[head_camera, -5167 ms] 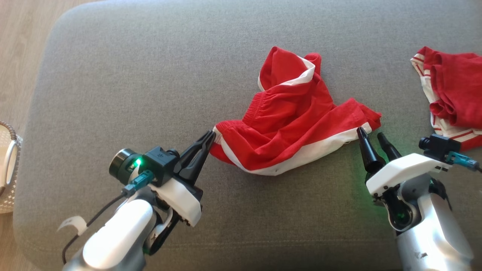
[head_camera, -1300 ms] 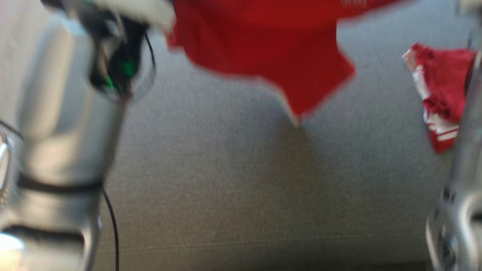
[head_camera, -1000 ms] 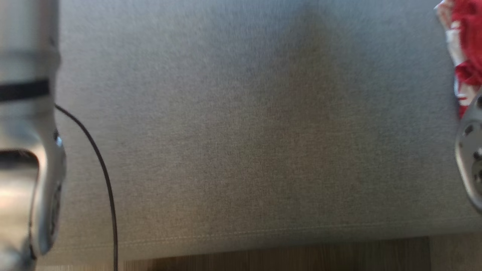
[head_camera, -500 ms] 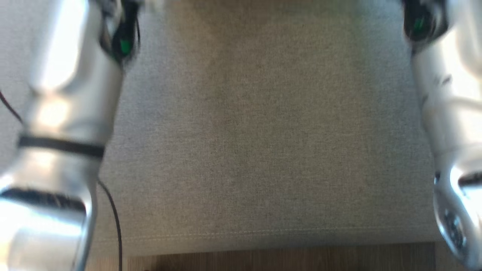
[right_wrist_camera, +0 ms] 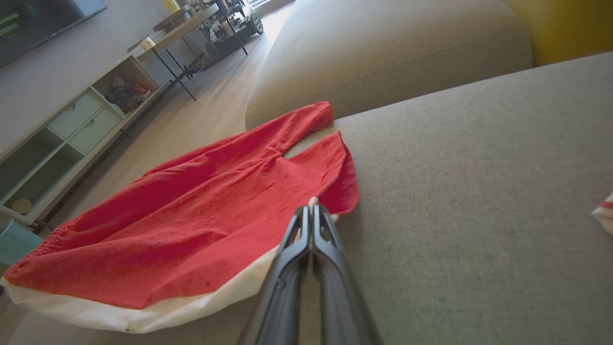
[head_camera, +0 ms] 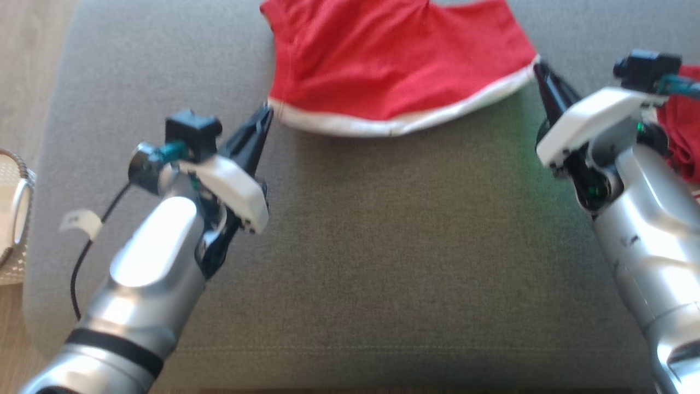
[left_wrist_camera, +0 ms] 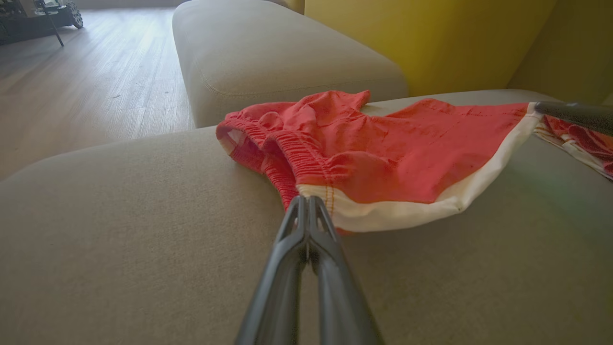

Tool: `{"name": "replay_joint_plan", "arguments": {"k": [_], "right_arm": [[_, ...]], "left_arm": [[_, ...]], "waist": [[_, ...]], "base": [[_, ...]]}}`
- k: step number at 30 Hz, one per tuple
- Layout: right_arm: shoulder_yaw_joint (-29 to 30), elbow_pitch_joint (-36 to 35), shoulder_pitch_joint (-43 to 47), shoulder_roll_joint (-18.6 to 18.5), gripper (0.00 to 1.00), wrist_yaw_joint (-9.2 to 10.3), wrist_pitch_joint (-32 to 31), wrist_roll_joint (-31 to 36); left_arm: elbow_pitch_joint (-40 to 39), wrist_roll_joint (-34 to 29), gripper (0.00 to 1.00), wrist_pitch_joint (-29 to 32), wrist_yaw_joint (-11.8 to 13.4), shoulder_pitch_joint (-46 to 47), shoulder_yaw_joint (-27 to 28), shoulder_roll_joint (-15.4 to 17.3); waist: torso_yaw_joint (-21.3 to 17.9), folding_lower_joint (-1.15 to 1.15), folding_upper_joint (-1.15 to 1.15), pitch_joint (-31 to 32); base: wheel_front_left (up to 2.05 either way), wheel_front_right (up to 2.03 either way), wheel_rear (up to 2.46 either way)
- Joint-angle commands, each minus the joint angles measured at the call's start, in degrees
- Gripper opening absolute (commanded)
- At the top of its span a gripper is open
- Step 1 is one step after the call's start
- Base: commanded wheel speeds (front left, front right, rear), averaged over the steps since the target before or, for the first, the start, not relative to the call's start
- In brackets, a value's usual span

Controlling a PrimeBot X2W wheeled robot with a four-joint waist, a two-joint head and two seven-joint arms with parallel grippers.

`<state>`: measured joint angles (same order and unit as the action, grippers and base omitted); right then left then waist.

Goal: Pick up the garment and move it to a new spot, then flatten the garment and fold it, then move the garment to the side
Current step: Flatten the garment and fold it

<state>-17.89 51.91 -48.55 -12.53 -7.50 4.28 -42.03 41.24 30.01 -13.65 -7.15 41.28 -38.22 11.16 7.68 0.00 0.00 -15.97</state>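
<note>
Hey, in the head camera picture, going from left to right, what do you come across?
A pale basket → left gripper, pinching one hem corner → red shorts → right gripper, pinching the other hem corner → second red garment at the right edge.

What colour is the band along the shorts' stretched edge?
White band on red shorts; clearest in the left wrist view.

Setting: home living room. Indicated by: grey upholstered sofa seat (head_camera: 350,262), with a second cushion (left_wrist_camera: 278,52) placed beside it; pale wood-plank floor (left_wrist_camera: 96,96); low white shelf unit (right_wrist_camera: 72,139) fitted with drawers; dark screen (right_wrist_camera: 43,19) seen above it; woven basket (head_camera: 13,219) set on the floor.
</note>
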Motion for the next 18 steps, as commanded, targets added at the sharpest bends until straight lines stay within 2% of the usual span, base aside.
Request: {"name": "replay_joint_plan", "arguments": {"k": [1,9,15,18], "right_arm": [[-1.4,-1.4,0.8,-0.5,0.00,0.01,-0.4,-0.8],[-5.5,0.4,3.0,-3.9,0.00,0.01,-2.5,-0.6],[-8.3,0.6,4.3,-5.6,0.00,0.01,-8.0,-2.2],[-10.5,-0.2,5.5,-7.7,0.00,0.01,-11.9,-3.3]], "left_arm": [[-1.0,0.2,0.00,-0.1,-0.3,0.8,0.8,2.4],[0.8,-0.3,0.00,-0.3,-0.2,-3.0,-1.7,2.5],[1.3,-0.3,0.00,-0.3,-0.2,-4.8,-3.5,2.3],[1.1,-0.2,0.00,-0.1,-0.3,-6.2,-4.9,2.1]], "waist": [[0.7,0.00,0.00,1.6],[0.6,0.00,0.00,4.9],[0.8,0.00,0.00,6.8],[1.0,0.00,0.00,8.0]], "base": [[0.00,0.00,0.00],[0.00,0.00,0.00],[0.00,0.00,0.00],[0.00,0.00,0.00]]}}
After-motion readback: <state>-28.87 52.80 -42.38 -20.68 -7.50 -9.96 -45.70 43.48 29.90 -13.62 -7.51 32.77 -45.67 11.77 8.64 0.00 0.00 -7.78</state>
